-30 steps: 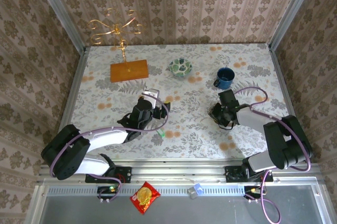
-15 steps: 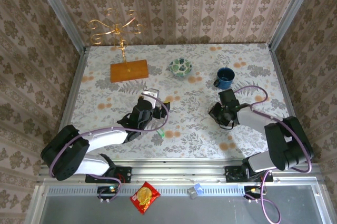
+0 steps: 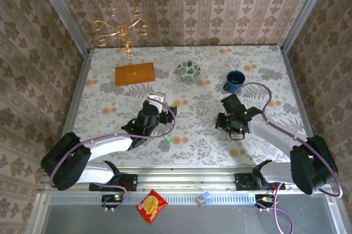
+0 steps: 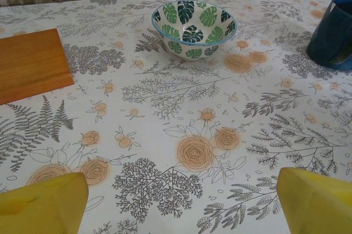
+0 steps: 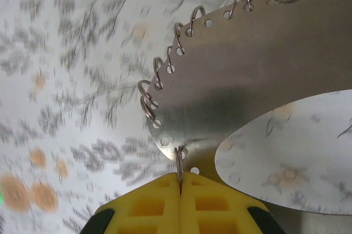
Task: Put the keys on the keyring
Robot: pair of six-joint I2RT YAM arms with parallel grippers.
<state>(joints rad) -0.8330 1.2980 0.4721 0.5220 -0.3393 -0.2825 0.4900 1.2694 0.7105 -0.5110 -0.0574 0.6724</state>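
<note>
Item: keyring (image 5: pixel 247 69). It is a flat grey metal hoop with a pierced rim hung with small wire loops. You will find it at the right arm's tip, on the right half of the bench (image 3: pixel 104 96), near the blue mug (image 3: pixel 234 81).

Right pincer (image 5: pixel 180 181): yellow jaws pressed together on one wire loop (image 5: pixel 179 162) at the hoop's rim.

Left pincer (image 4: pixel 181 206): jaws spread wide with nothing between them, over bare bench, facing the bowl (image 4: pixel 192 22).

Key (image 3: pixel 169 141): a green speck on the bench just beside the left arm, well apart from the hoop.

Hazards:
- You hold the hoop by thin wire alone, so it may swing, twist or slip free.
- The tiny flat key could skid away when you close on it.

Obscured:
- The second key is not located.
- The hoop runs off the right wrist view, where the bench is blurred.
- From above, the hoop is hard to make out beneath the right pincer.
</note>
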